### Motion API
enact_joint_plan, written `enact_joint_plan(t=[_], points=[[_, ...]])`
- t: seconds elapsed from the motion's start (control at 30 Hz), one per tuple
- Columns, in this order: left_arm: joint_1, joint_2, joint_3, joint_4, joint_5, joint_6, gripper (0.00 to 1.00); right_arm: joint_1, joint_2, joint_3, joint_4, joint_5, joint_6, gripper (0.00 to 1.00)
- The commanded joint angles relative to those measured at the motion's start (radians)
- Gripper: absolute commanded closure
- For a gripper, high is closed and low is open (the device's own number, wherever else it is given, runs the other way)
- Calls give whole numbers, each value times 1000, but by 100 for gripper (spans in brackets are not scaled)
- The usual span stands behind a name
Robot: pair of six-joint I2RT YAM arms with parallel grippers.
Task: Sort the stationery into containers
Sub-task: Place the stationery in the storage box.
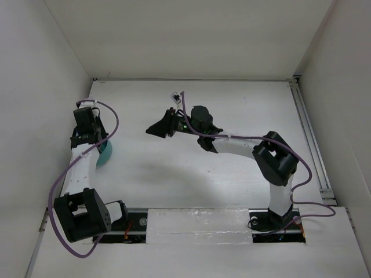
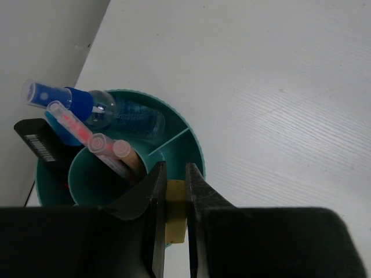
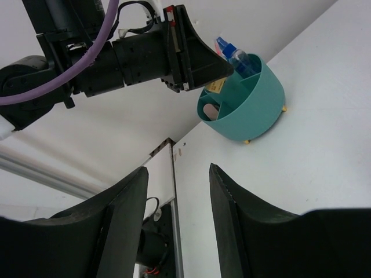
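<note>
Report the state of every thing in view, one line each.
left fingers: shut on the tan eraser, above the teal organizer
tan eraser: pinched, not yet dropped
right fingers: open, empty
teal organizer: upright on the table, partly filled
clear blue-capped bottle: leaning in an outer compartment
pink pen: leaning in the inner cup
black marker: standing in an outer compartment

- Teal organizer [image 2: 196, 147]: smooth moulded plastic, faint sheen.
- Tabletop [image 2: 278, 87]: white, matt, finely ribbed.
- Left tool [image 2: 175, 169]: matt black plastic.
- Tan eraser [image 2: 175, 208]: dull, matt.
- Blue-capped bottle [image 2: 116, 113]: clear, glossy plastic.
</note>
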Motion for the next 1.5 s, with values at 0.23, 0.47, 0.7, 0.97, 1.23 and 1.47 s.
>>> enact_joint_plan(t=[0.23,0.47,0.7,0.97,1.23,1.47], points=[[12,-7,-28,39,-75,-6,98,-14,-49,-14,106,-26,16,48],[12,2,-28,49,-53,-6,93,-14,-49,-14,106,-26,16,48],[12,11,-37,49,-44,-15,81,-14,-49,-14,106,-26,25,48],[12,31,-37,49,-44,-24,75,-14,-49,-14,106,-26,25,48],[3,-134,-28,49,-11,-34,66,-14,-49,-14,76,-26,25,48],[-46,-271,-14,36,58,-53,1,-14,-60,44,-90,18,-56,42]])
